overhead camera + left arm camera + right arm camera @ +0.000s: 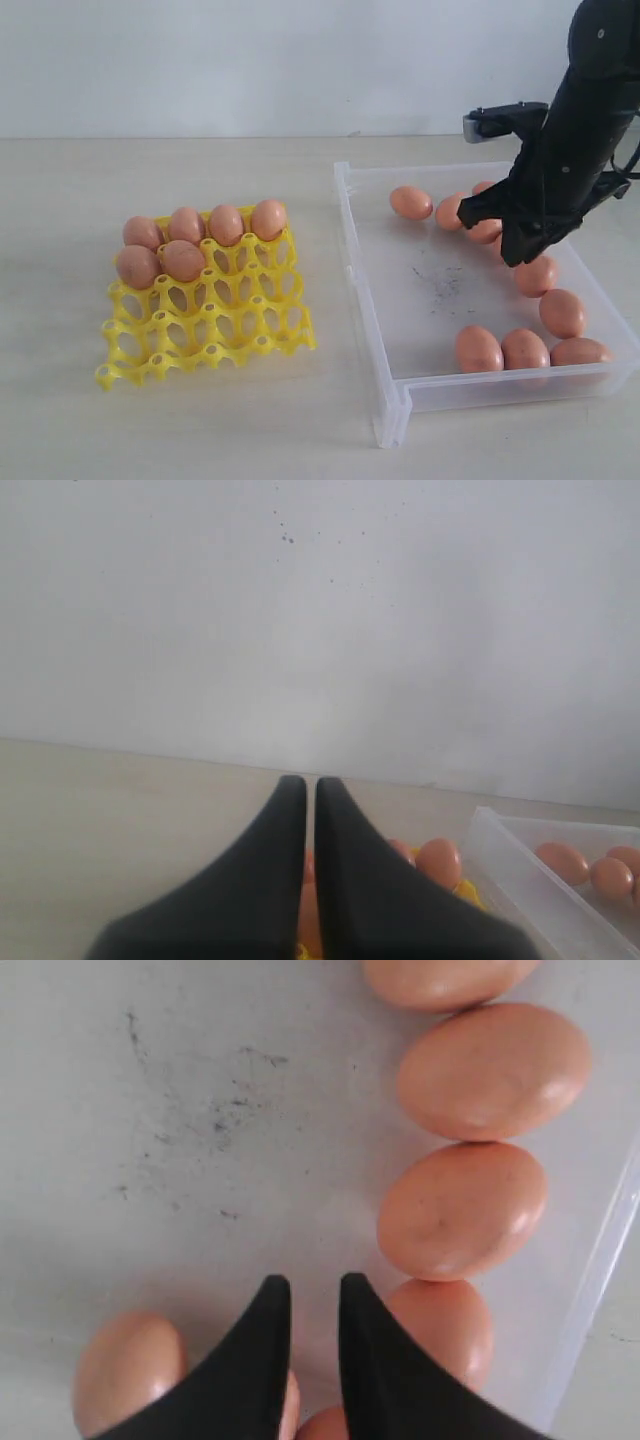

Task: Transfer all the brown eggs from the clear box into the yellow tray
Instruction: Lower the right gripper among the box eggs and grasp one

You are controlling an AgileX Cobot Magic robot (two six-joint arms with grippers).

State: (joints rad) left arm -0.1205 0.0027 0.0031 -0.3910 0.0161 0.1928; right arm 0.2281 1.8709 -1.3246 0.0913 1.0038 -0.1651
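Note:
Several brown eggs (183,258) fill the back cups of the yellow tray (205,340) on the left. More eggs lie loose in the clear box (365,300), along its back, right side and front (479,349). My right gripper (518,258) hangs above the box, over the right-hand eggs. In the right wrist view its fingers (308,1282) stand a little apart, with bare box floor between the tips and an egg (440,1325) just beside one finger. The left gripper (304,780) is shut and empty, pointing toward the wall.
Dark specks (215,1120) mark the box floor. The box's near wall (400,400) stands between the eggs and the table front. A white wall runs behind the beige table (200,440). The left arm is out of the exterior view.

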